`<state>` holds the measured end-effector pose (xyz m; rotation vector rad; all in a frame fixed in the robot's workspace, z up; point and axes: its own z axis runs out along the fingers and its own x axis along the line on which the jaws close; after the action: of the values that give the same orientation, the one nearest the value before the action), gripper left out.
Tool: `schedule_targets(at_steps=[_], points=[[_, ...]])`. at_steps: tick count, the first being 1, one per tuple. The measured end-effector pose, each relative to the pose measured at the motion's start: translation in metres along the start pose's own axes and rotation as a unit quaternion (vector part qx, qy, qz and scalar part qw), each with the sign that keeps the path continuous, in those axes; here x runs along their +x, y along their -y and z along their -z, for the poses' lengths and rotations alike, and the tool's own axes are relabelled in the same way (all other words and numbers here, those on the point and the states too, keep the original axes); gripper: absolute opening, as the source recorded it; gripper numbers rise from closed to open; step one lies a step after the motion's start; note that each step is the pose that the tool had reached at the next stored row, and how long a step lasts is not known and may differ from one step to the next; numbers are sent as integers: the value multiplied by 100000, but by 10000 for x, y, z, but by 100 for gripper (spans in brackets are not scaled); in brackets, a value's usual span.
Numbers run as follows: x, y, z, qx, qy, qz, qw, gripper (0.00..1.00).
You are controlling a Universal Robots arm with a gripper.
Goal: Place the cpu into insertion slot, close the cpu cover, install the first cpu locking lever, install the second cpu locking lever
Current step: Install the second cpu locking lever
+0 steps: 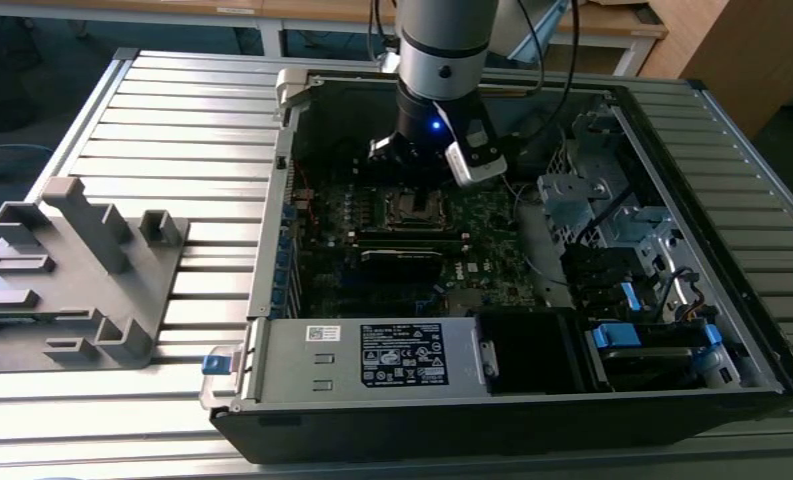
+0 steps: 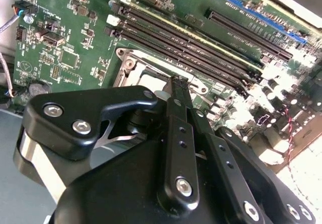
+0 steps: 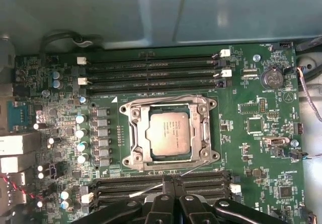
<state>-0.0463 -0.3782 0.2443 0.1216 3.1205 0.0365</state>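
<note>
In the first wrist view the cpu (image 3: 169,136) lies flat in the insertion slot (image 3: 145,114) at the middle of the green board. The silvery cpu cover (image 3: 135,133) lies down around it as a frame, with the chip showing through its window. A thin silvery lever rod (image 3: 151,189) runs slantwise from the socket's near edge across the memory slots. My gripper (image 3: 173,182) is shut with nothing between its fingers, its tips just beside that edge and over the rod. The second wrist view shows the gripper (image 2: 177,81) above the socket rim (image 2: 143,73). In the exterior view the arm (image 1: 439,60) reaches down into the case over the slot (image 1: 414,208).
Long black memory slots (image 3: 151,73) flank the socket on two sides. The open computer case (image 1: 276,260) lies on a slatted metal table, with a power supply box (image 1: 369,355) at its front and drive cages (image 1: 596,200) at the exterior view's right. A grey fixture (image 1: 76,270) stands at the exterior view's left.
</note>
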Motion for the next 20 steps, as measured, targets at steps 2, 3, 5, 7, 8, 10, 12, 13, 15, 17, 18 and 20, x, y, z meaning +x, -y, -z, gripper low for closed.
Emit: schedule_targets(at_steps=[2,3,5,7,8,10,12,13,15,17,18,20], points=[[5,5,-2,-11,7,-6,100000,11],[8,7,-4,-12,8,-3,100000,11],[24,10,-8,4,0,0,100000,11],[45,12,-14,9,-1,-1,100000,11],[56,13,-18,4,0,-1,100000,11],[76,15,-25,2,3,-3,100000,11],[103,16,-38,-8,4,-1,100000,11],[112,17,-44,-4,6,2,100000,11],[129,19,-58,-4,4,-1,100000,11],[136,20,-65,3,3,-2,100000,11],[136,20,-65,7,-1,5,100000,11],[136,20,-65,9,-1,6,100000,11]])
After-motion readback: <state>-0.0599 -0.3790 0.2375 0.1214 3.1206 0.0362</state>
